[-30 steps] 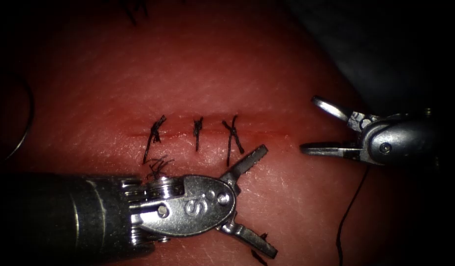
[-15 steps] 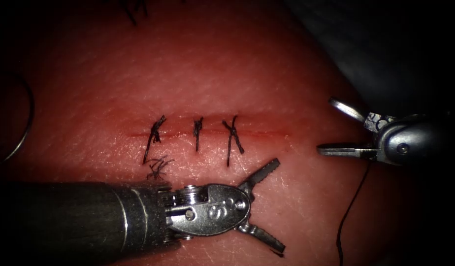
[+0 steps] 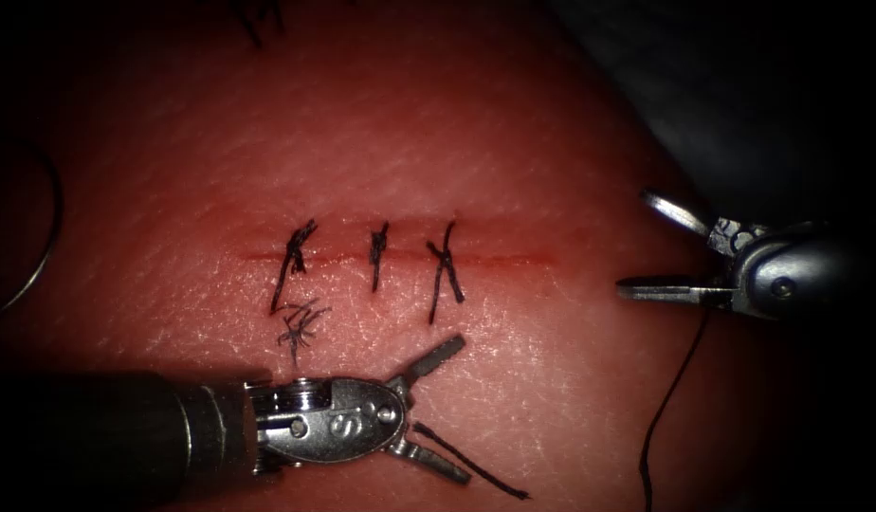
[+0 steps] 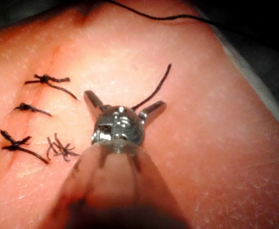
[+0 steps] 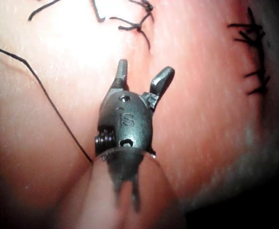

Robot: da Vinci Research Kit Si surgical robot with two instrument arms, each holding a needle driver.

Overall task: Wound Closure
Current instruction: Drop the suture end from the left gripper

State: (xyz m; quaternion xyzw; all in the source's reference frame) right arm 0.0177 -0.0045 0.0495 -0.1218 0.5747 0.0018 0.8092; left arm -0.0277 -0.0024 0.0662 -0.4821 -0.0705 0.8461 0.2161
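hovering below the cut [image 3: 400,256], the left arm's tool [image 3: 438,412] has drawn back toward the picture's left over the last second, its jaws spread wide and holding nothing; a short cut end of thread [image 3: 476,469] lies loose on the tissue [image 3: 438,123] just beside its lower jaw. the right arm's tool [image 3: 651,242] has eased off to the right and sits well clear of the cut's right end, its jaws parted too and empty, with a long thread [image 3: 670,398] trailing down beneath it. whether that thread touches the tool's underside is hard to say. three tied stitches [image 3: 376,256] cross the cut, and a small tangle of thread ends [image 3: 301,322] rests below the leftmost one. the needle [image 3: 40,256] lies far out to the left of the cut on the tissue's edge, outside the tissue and held by neither tool; half its curve fades into the dark there, so its tip and its thread end cannot be told apart. as a judgement, this reads as a pause between stitches with both tools free, since the right stretch of the cut is not yet stitched. any further stitch would call for the needle to be fetched first from the far left, gripped along its curve. the left wrist view shows the same empty parted jaws over the loose strand.
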